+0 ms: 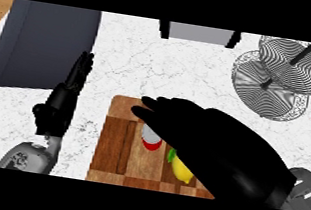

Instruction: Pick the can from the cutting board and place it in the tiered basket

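White marbled counter (156, 67) carries your wooden cutting board (119, 142); the red-and-silver can (151, 139) stands under the right hand (213, 141), grasp indiscernible; left hand (67, 94) straight-fingered.

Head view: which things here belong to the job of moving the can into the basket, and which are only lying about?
Belonging to the job:
- red and silver can
- wooden cutting board
- wire tiered basket
- black right hand, over the can

Only lying about:
- yellow lemon on the board
- dark grey flat panel
- black left hand, resting open at the left
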Controlling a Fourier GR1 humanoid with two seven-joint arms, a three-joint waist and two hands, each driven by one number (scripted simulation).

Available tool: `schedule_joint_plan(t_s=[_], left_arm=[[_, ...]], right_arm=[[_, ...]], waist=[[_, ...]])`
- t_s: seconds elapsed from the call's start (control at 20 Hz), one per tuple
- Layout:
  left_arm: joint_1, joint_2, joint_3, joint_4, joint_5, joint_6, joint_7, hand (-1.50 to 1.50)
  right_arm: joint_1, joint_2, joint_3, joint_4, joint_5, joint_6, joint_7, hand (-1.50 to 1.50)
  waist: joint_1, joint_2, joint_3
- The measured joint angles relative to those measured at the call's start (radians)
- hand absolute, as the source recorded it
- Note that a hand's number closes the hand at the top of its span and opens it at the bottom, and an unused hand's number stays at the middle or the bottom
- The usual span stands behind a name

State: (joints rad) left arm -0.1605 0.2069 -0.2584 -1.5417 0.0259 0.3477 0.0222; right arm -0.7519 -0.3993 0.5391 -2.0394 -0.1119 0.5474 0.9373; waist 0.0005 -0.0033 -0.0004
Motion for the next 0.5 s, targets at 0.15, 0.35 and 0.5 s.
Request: schedule_joint_plan(t_s=[0.15,0.35,0.5], left_arm=[[-0.003,-0.001,0.008,-0.003,-0.002,-0.009,0.009,0.0],[0.002,-0.003,0.021,-0.002,-0.004,-0.024,-0.007,0.0],[0.004,-0.019,0.017,-0.005,-0.02,-0.02,0.004,0.0]], right_arm=[[0.014,-0.022,0.008,-0.007,0.019,0.014,0.0,-1.5],[0.041,-0.041,0.028,-0.019,0.076,0.038,-0.015,-1.5],[0.055,-0.038,0.035,-0.03,0.11,0.054,-0.02,-1.5]], waist=[[-0.001,0.0,0.0],[-0.002,0.0,0.001],[-0.001,0.0,0.001]])
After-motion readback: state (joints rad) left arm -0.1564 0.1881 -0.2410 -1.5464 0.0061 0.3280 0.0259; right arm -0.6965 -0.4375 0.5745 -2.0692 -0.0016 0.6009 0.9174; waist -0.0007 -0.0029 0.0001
